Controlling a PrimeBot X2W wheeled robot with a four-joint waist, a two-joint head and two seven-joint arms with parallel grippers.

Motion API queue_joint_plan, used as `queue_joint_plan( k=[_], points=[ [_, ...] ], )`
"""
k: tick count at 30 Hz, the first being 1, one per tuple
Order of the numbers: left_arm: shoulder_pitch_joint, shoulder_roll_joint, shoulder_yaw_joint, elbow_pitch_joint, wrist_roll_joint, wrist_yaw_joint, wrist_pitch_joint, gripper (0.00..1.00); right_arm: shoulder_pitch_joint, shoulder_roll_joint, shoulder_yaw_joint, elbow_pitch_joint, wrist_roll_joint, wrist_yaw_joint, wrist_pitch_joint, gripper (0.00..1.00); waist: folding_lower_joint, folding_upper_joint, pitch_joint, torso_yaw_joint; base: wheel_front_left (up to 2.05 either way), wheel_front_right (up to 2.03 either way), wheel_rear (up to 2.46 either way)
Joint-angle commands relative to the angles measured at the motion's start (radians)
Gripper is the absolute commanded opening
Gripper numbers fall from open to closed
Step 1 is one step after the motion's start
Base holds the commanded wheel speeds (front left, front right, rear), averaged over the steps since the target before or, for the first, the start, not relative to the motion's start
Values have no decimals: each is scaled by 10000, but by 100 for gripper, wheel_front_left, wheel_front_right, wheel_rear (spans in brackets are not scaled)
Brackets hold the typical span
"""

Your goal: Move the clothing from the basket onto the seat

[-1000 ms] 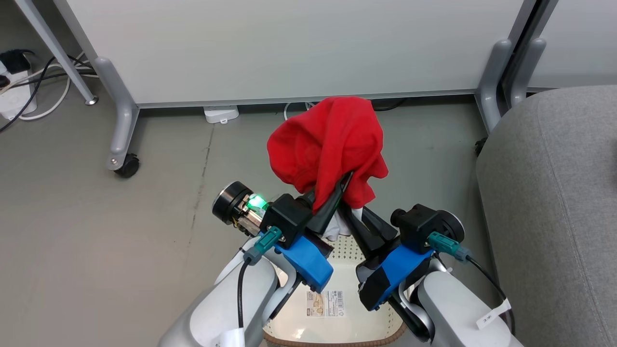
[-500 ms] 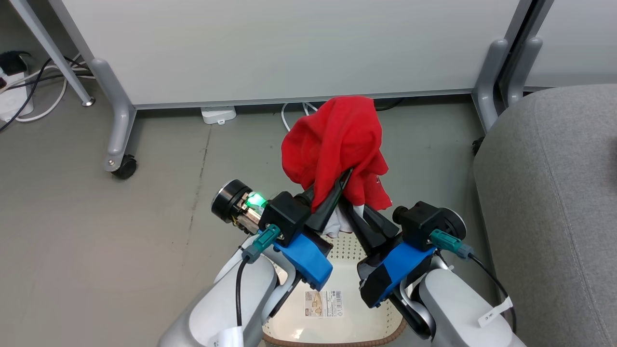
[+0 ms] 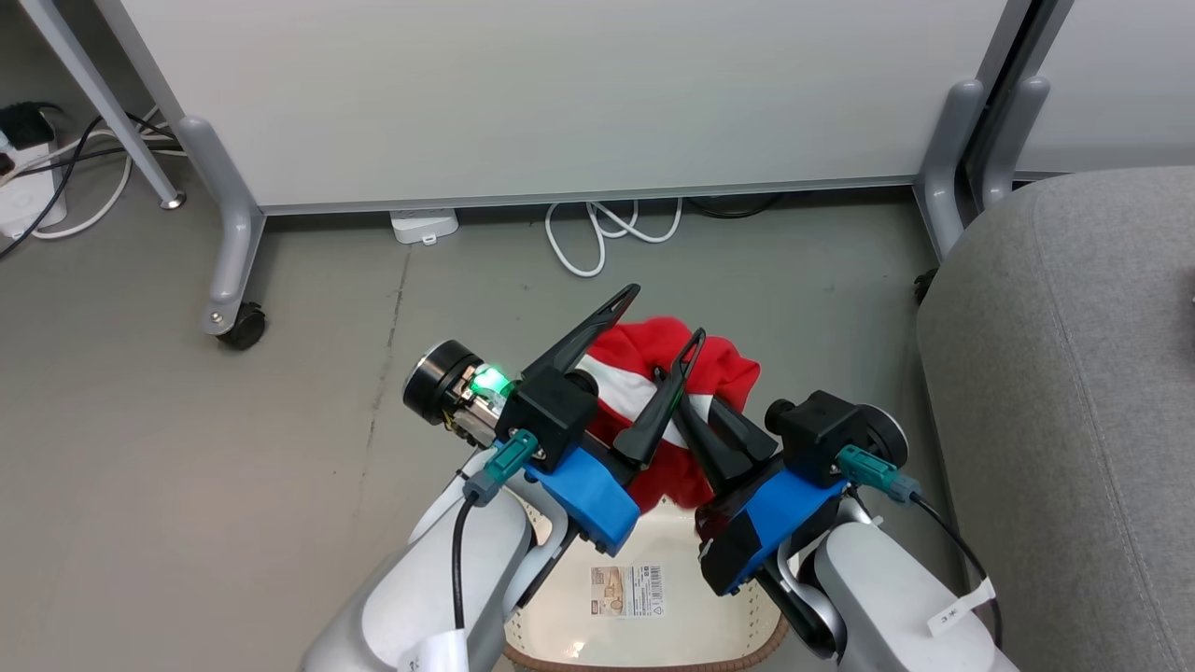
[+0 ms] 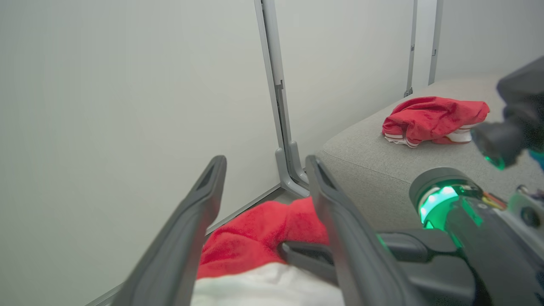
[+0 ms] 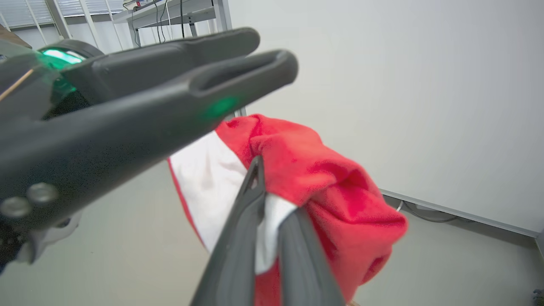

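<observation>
The left claw (image 3: 667, 312) had sprung open and let go, so the red garment (image 3: 644, 343) dropped lower, dangling over the basket (image 3: 681, 627) from the clenched right claw (image 3: 665, 378), left of the seat (image 3: 1074, 420).

In the head view the two arms (image 3: 439, 597) and the red garment (image 3: 644, 350) hide most of the basket (image 3: 686, 621), and the bottom edge cuts its near rim. The print on the label (image 3: 630, 588) inside is too small to read. The tips of the right hand (image 3: 677, 397) are partly hidden among the garment and a finger of the left hand (image 3: 667, 312). The right edge cuts the seat (image 3: 1055, 392). In the left wrist view a blurred dark part of the right arm (image 4: 516, 123) covers one end of the other garment (image 4: 429, 119).
</observation>
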Motion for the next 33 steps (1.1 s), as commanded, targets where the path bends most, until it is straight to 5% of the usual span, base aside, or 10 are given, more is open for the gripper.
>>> queue_joint_plan(
  k=[1, 16, 33],
  points=[
    [44, -3, 81, -58, 88, 20, -50, 100, 60, -17, -47, -19, -75, 1, 6, 0, 0, 0, 2, -10, 0, 0, 0],
    [167, 85, 247, -146, 244, -18, -50, 100, 242, -19, -644, -251, -207, 1, 5, 0, 0, 0, 24, -310, 0, 0, 0],
    [359, 440, 512, -692, 448, 107, -51, 100, 447, -49, -2626, -1642, -1172, 1, 2, 0, 0, 0, 681, -2182, 0, 0, 0]
  ],
)
